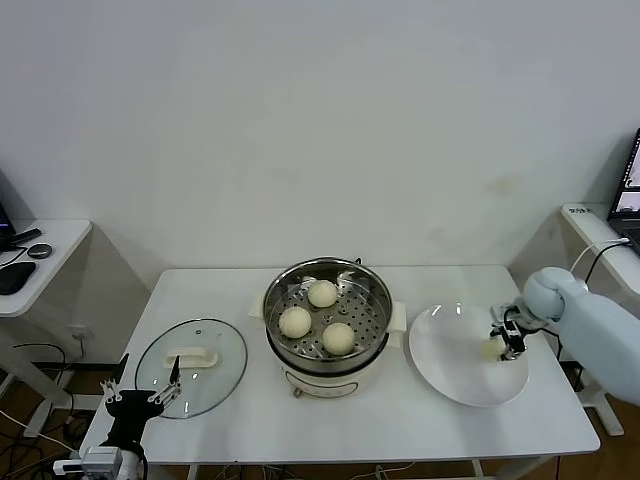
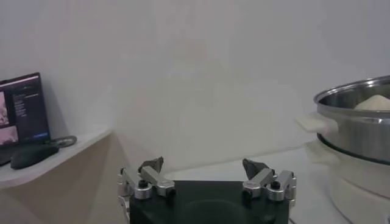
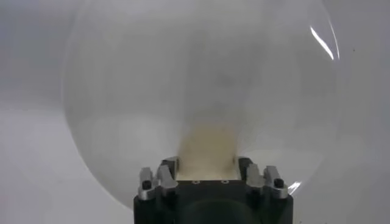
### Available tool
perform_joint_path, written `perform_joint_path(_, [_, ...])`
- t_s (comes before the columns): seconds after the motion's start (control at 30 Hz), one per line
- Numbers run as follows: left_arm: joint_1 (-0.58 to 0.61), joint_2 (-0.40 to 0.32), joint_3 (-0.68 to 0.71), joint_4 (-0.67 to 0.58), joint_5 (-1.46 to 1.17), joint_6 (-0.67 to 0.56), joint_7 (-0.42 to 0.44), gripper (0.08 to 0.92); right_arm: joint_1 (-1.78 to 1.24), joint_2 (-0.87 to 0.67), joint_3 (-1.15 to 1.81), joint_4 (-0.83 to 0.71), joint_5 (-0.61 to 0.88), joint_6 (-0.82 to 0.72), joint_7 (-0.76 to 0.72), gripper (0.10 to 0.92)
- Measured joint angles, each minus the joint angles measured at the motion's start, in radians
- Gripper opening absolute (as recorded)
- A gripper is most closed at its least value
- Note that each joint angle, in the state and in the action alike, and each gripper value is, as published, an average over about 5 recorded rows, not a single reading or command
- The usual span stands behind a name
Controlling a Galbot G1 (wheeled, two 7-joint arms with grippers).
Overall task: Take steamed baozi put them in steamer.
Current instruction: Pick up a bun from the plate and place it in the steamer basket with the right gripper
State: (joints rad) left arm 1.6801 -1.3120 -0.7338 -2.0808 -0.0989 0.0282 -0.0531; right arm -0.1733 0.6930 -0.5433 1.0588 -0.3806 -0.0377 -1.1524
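Now we see the right end effector (image 1: pixel 503 345) down over the plate (image 1: pixel 450 370), pinching the last baozi (image 1: pixel 489 349) between its fingers (the wrist view shows the bun wedged tight at (image 3: pixel 206 155)). Three more baozi (image 1: pixel 322 293) sit on the perforated tray inside the steamer (image 1: pixel 375 345) at mid-counter (image 1: pixel 400 430). Our left end effector (image 1: pixel 140 397) waits spread wide beside the glass lid (image 1: pixel 225 345).

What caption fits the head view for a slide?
Right hand grips the last baozi on the plate; three sit in the steamer.
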Motion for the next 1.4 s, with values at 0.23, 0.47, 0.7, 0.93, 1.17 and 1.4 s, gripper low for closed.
perform_joint_path(0.23, [-0.001,0.003,0.000,-0.005,-0.001,-0.001,0.000,0.823,0.035,-0.033,-0.027,0.044,0.038,-0.021,-0.003,0.442])
perform_joint_path(0.47, [-0.012,0.011,0.005,-0.013,-0.005,0.001,0.000,0.823,0.175,-0.085,-0.133,0.146,0.157,-0.075,0.004,0.457])
perform_joint_path(0.7, [-0.025,0.017,0.009,-0.012,-0.013,0.004,0.000,0.823,0.463,-0.078,-0.349,0.297,0.363,-0.164,0.042,0.461])
perform_joint_path(0.93, [-0.032,0.021,0.008,-0.021,-0.016,0.009,0.000,0.823,0.703,0.002,-0.545,0.438,0.580,-0.283,0.108,0.467])
perform_joint_path(1.17, [-0.026,0.010,-0.005,-0.027,-0.019,0.010,0.000,0.823,0.788,0.116,-0.662,0.491,0.710,-0.407,0.187,0.467])
perform_joint_path(1.4, [-0.020,0.003,-0.021,-0.030,-0.027,0.009,-0.001,0.823,0.777,0.207,-0.712,0.477,0.734,-0.468,0.232,0.467])
